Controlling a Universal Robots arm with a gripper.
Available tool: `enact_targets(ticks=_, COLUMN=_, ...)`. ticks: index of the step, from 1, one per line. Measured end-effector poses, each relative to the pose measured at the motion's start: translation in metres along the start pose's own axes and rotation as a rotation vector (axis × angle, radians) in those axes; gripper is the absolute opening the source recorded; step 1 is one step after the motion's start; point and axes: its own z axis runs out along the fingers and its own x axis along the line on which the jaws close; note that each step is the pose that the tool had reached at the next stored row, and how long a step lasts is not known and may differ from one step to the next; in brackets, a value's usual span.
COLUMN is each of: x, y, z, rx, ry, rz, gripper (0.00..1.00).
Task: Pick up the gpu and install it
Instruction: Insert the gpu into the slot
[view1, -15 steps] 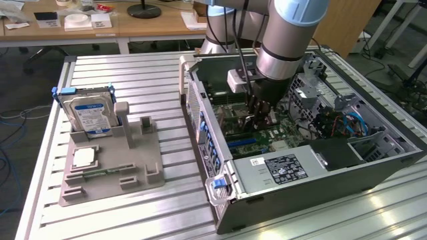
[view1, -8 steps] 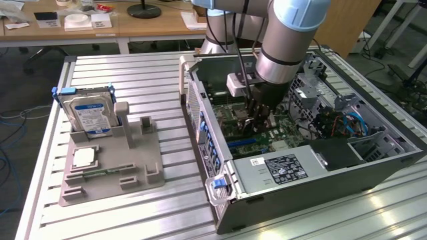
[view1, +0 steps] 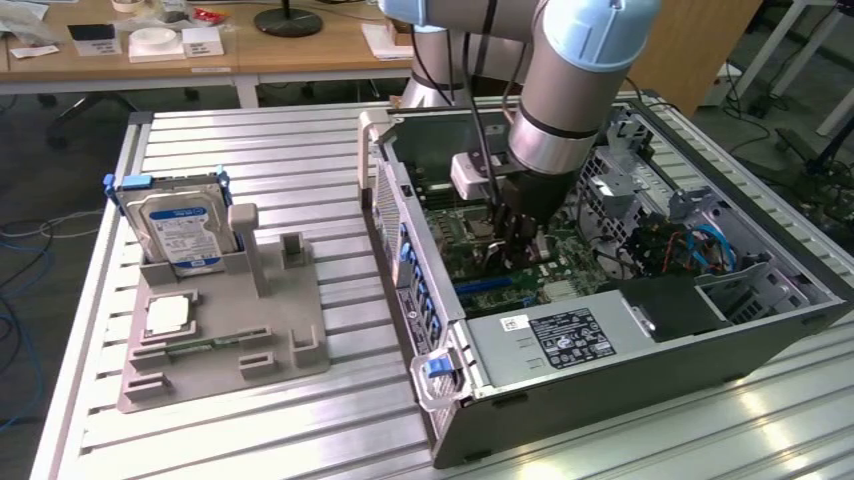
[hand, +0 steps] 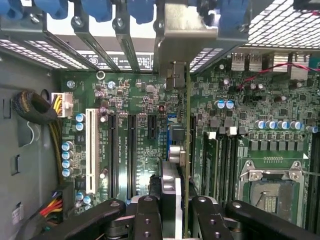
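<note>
My gripper (view1: 518, 228) reaches down into the open computer case (view1: 441, 300), just over the green motherboard (view1: 501, 265). It is shut on the gpu (hand: 187, 130), which the wrist view sees edge-on as a thin green card. The card's silver cooler (hand: 170, 185) sits between the black fingers (hand: 146, 220). Its silver end bracket (hand: 185, 35) lies against the case's rear slot openings. The card's lower edge stands at a black expansion slot (hand: 192, 145) on the motherboard (hand: 135, 100). How deep it sits in the slot is hidden.
A grey fixture (view1: 220, 330) on the exterior view's left holds a hard drive with a blue-white label (view1: 180, 225), a processor chip (view1: 167, 315) and a memory stick (view1: 200, 345). The case also holds a power supply (view1: 561, 340), cables (view1: 701, 250) and the drive cage.
</note>
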Motion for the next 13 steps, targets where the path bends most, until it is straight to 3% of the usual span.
enact_targets(ticks=13, x=0.0002, y=0.0052, z=0.0028, rx=-0.0001, ry=0.0002, rz=0.000, gripper=0.28)
